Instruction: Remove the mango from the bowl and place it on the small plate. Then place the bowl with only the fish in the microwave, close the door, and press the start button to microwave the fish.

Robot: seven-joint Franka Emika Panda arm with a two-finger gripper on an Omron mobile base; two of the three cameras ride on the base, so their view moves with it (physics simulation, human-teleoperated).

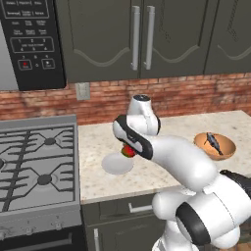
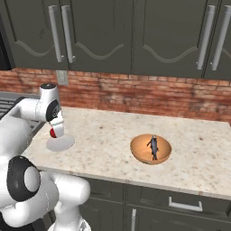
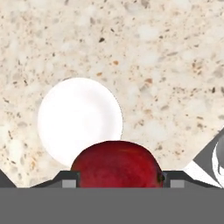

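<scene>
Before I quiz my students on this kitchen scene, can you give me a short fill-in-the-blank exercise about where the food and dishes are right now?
1. The pincer is shut on the ____.
2. The only food lying in the bowl is the ____.
3. The mango hangs above the small ____.
4. The bowl stands on the ____, not in the microwave.

Missing words: mango; fish; plate; counter

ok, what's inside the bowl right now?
The bowl holds just the fish, lying across its middle. The mango is out, gripped in the gripper above the small plate. A bit of the bowl's floor under the fish is covered.
</scene>
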